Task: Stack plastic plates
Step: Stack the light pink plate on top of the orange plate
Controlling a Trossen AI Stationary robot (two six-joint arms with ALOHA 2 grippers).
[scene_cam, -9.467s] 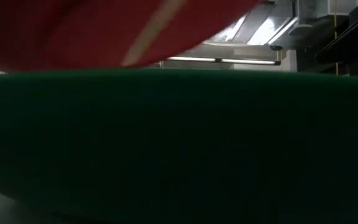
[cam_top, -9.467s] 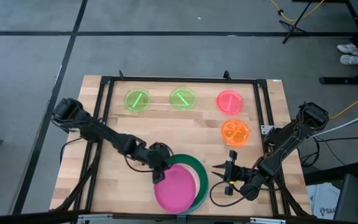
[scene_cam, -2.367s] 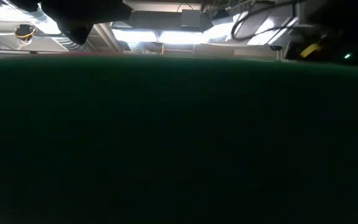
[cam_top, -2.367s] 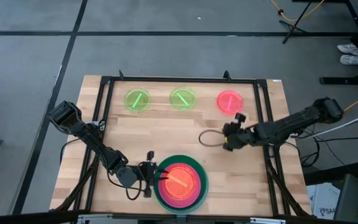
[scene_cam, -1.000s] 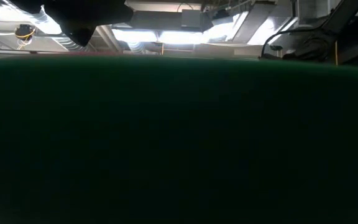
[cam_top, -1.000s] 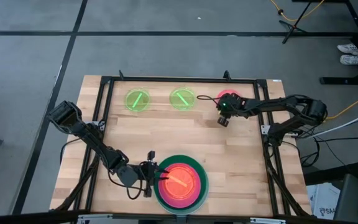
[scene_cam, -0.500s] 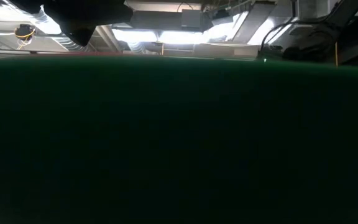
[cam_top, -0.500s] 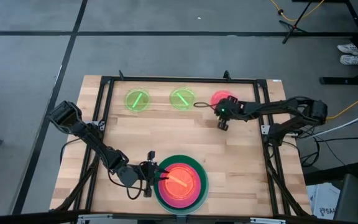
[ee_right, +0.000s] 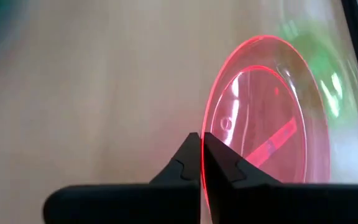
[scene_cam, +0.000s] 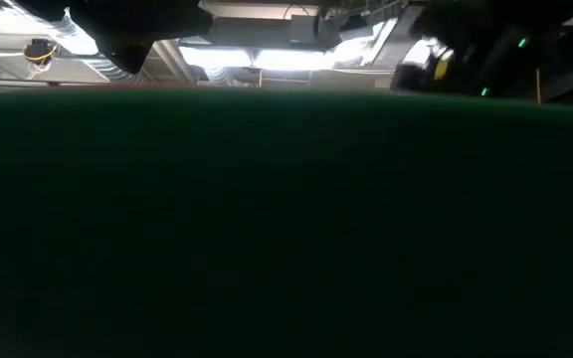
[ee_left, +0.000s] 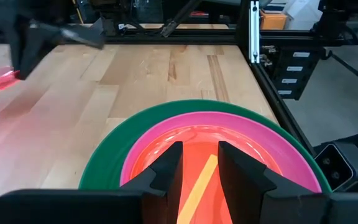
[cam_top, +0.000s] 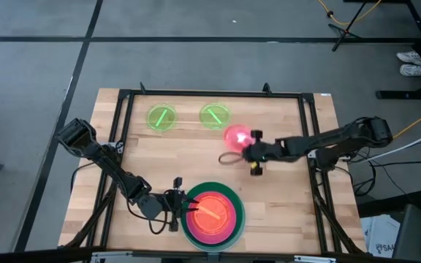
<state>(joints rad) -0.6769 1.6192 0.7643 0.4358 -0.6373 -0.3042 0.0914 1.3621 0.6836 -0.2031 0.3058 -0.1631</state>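
Note:
A stack point(cam_top: 212, 215) sits at the table's near edge: a dark-green plate point(ee_left: 114, 158) at the bottom, a magenta plate point(ee_left: 135, 165) in it, an orange plate point(ee_left: 194, 155) on top. No light-blue or cream plate shows. My left gripper point(cam_top: 179, 210) is open at the stack's left rim, its fingers point(ee_left: 166, 177) over the edge. My right gripper point(cam_top: 243, 149) is shut on the pink-red plate point(cam_top: 234, 136) near the table's middle. Two lime-green plates point(cam_top: 161, 117) point(cam_top: 215, 115) lie flat along the far edge. The green plate's wall point(scene_cam: 286, 219) fills the low view. My right gripper pinches the pink-red plate's rim point(ee_right: 206, 168) between its two fingers, coming from the table's right side. The rest of the plate point(ee_right: 266, 124) reaches out ahead of the fingers, tilted and off the wood.
A black metal frame point(cam_top: 123, 109) runs around the tabletop, with a rail point(cam_top: 314, 124) along the right side. Bare wood point(cam_top: 188, 161) lies between the lime-green plates and the stack. A person's shoes point(cam_top: 412, 63) show on the floor beyond the far right corner.
My right gripper has swung from the near right of the table toward its middle, carrying the pink-red plate off its place beside the lime-green plates. The plate now rides tilted in the fingers.

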